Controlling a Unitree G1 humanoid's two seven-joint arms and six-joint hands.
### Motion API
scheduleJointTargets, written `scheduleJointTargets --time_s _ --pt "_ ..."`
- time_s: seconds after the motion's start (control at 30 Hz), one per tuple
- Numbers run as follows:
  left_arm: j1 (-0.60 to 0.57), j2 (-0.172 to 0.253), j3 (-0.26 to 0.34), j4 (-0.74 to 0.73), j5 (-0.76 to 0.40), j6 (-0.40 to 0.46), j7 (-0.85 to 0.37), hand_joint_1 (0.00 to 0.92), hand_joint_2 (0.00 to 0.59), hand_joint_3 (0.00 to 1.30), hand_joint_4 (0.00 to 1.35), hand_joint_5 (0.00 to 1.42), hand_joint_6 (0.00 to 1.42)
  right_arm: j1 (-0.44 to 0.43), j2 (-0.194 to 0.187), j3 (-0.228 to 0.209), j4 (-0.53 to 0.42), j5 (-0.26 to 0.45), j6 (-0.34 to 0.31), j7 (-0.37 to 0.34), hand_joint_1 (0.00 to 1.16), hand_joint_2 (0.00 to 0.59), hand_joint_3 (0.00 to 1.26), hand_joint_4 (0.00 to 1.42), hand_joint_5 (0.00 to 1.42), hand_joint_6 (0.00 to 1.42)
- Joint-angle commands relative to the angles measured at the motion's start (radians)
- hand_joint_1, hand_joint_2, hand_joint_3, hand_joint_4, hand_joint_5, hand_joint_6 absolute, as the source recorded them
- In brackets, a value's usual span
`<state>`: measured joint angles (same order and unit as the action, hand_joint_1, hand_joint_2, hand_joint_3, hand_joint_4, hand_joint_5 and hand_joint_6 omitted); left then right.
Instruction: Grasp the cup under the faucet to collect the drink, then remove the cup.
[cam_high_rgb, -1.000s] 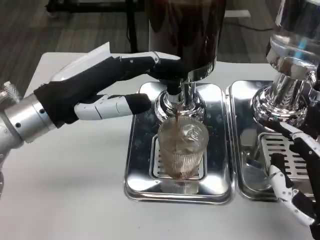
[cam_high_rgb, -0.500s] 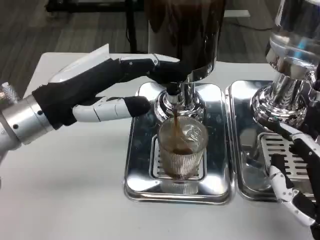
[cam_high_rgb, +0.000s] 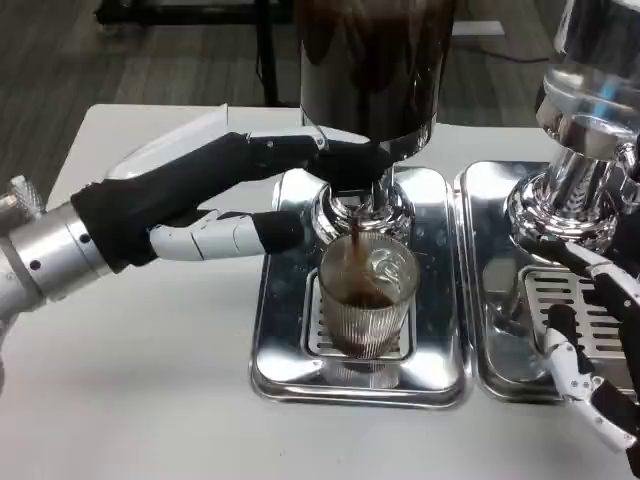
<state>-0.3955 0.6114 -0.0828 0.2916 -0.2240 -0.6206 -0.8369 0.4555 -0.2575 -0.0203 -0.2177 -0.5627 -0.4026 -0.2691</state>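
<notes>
A ribbed clear glass cup (cam_high_rgb: 367, 296) stands on the grate of the left steel drip tray (cam_high_rgb: 283, 370), under the faucet (cam_high_rgb: 360, 203) of a dispenser holding dark drink (cam_high_rgb: 375, 60). A brown stream falls into the cup, which is partly filled. My left hand (cam_high_rgb: 205, 195) reaches in from the left; its upper fingers press on the faucet lever and its thumb stretches toward the dispenser base. It holds nothing. My right hand (cam_high_rgb: 595, 340) hovers at the right edge over the second tray, fingers spread, apart from the cup.
A second dispenser (cam_high_rgb: 590, 110) with a chrome base stands on the right drip tray (cam_high_rgb: 500, 375). White table (cam_high_rgb: 130, 400) lies bare to the left and front. Dark floor shows beyond the far table edge.
The drink level in the cup has risen as the stream keeps pouring. The left hand stays on the lever. The whole picture has shifted slightly.
</notes>
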Motion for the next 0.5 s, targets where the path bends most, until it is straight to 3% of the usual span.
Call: scheduleJointTargets --time_s 0.03,0.07,0.1,0.17,0.23,0.5 --pt "0.028 0.011 -0.029 0.003 0.032 0.002 -0.058 0.000 0.078 0.26 0.26 0.30 0.25 -0.004 -0.005 -0.003 -0.009 0.016 -0.014 0.010 0.49 0.530 0.27 0.25 0.23 0.34" --pt "0.027 0.011 -0.028 0.004 0.032 0.002 -0.058 0.000 0.078 0.26 0.26 0.30 0.25 -0.008 -0.006 -0.001 -0.005 0.042 -0.012 0.028 0.47 0.437 0.24 0.23 0.23 0.36" --pt "0.027 0.012 -0.027 0.004 0.032 0.003 -0.057 0.000 0.078 0.26 0.26 0.30 0.25 -0.013 -0.006 0.002 0.000 0.073 -0.009 0.049 0.46 0.401 0.22 0.23 0.24 0.37" --pt "0.028 0.012 -0.026 0.005 0.033 0.003 -0.056 0.000 0.078 0.26 0.26 0.30 0.25 -0.023 -0.005 0.006 0.011 0.129 -0.006 0.091 0.45 0.384 0.22 0.22 0.25 0.38" --pt "0.029 0.012 -0.025 0.003 0.033 0.004 -0.056 0.000 0.078 0.26 0.26 0.30 0.25 -0.032 -0.003 0.008 0.018 0.165 -0.007 0.118 0.42 0.296 0.13 0.17 0.25 0.38" --pt "0.029 0.012 -0.024 -0.001 0.034 0.007 -0.054 0.000 0.078 0.26 0.26 0.30 0.25 -0.057 0.005 0.013 0.023 0.232 0.015 0.185 0.39 0.244 0.04 0.09 0.20 0.35"
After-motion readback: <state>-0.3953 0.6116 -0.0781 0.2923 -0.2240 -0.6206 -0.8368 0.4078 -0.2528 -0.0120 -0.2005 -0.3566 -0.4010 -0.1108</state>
